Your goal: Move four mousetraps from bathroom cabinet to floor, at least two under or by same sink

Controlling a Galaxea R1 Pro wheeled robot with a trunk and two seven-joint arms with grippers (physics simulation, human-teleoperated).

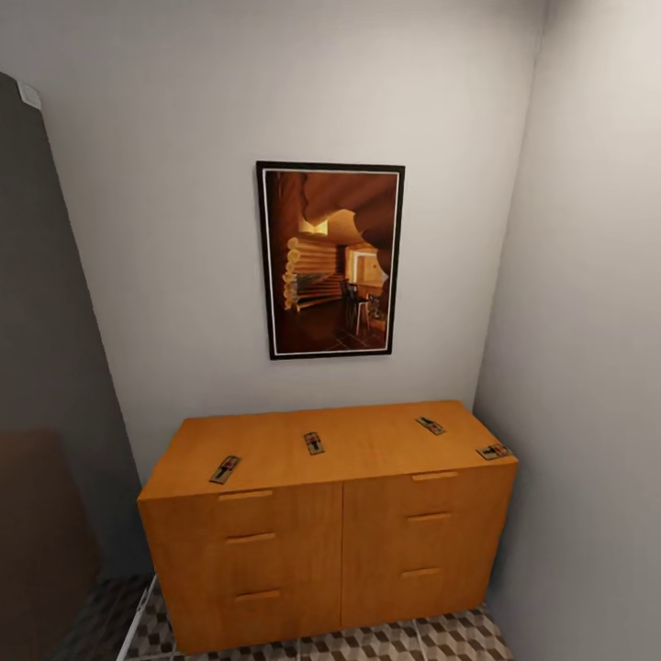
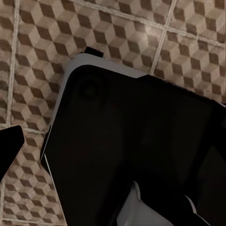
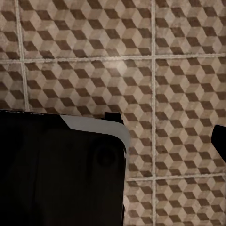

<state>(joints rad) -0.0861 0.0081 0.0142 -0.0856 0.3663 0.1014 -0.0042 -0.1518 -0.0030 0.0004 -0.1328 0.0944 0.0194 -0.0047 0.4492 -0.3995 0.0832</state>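
You see four mousetraps (image 1: 314,442) on the cabinet (image 1: 330,532) top: one near its front left edge, one mid, one back right, one at the front right corner.

I see the cabinet (image 1: 330,542) boxed in a narrow alcove, right wall (image 1: 588,367) touching its end, open room above its top, dark panel (image 1: 46,413) crowding the left.
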